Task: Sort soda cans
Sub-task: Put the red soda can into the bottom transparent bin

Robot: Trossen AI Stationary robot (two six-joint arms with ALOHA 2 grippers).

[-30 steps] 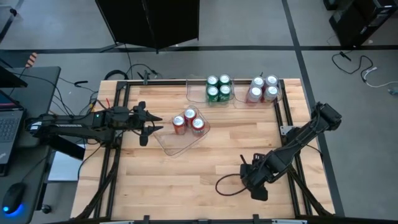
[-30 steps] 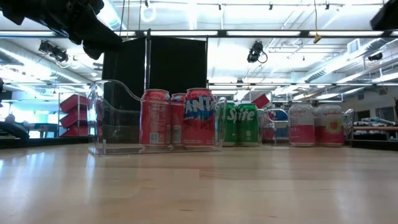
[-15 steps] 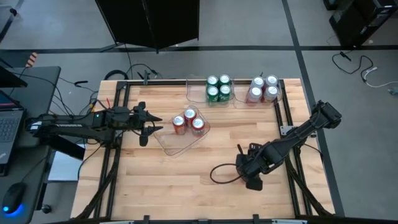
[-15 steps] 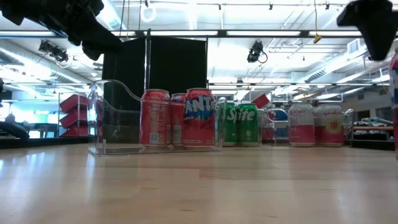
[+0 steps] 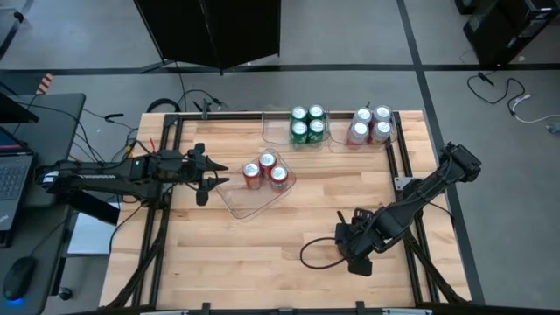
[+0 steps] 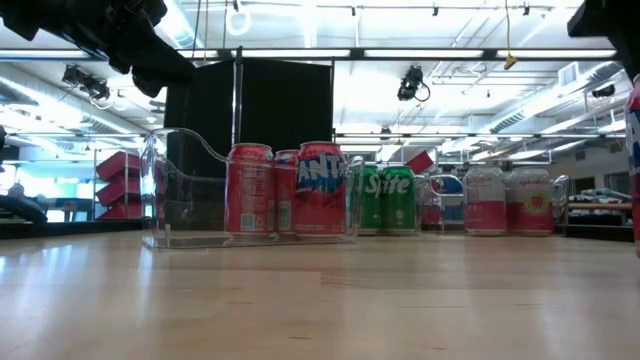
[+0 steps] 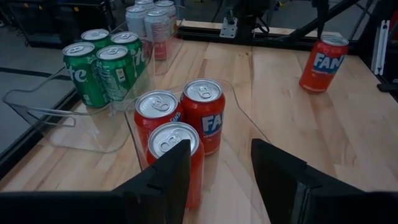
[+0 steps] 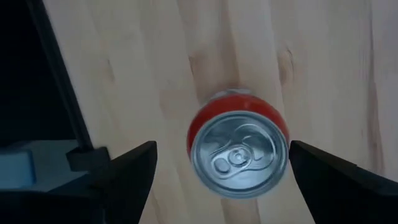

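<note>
A red soda can (image 8: 239, 152) stands upright on the wood near the table's right edge; its side shows in the left wrist view (image 7: 322, 62) and at the edge of the low view (image 6: 635, 160). My right gripper (image 8: 222, 149) hangs above it, pointing down and open, with a finger on either side and clear of it. In the high view that gripper (image 5: 354, 249) hides the can. Three red cans (image 5: 265, 170) stand in a clear bin (image 5: 249, 201). Green cans (image 5: 306, 125) and silver-white cans (image 5: 370, 125) fill two far bins. My left gripper (image 7: 221, 180) waits open to the left of the red cans.
A black cable loop (image 5: 315, 255) hangs from my right gripper. Black frame rails (image 5: 398, 162) run along the table's sides. Bare wood (image 5: 245, 254) spreads across the near middle and near left.
My right gripper has shifted a little toward the table's far edge and part of the way back, still open above the red can. It and the can's side now show at the right edge of the low view, where the can did not show a second ago.
</note>
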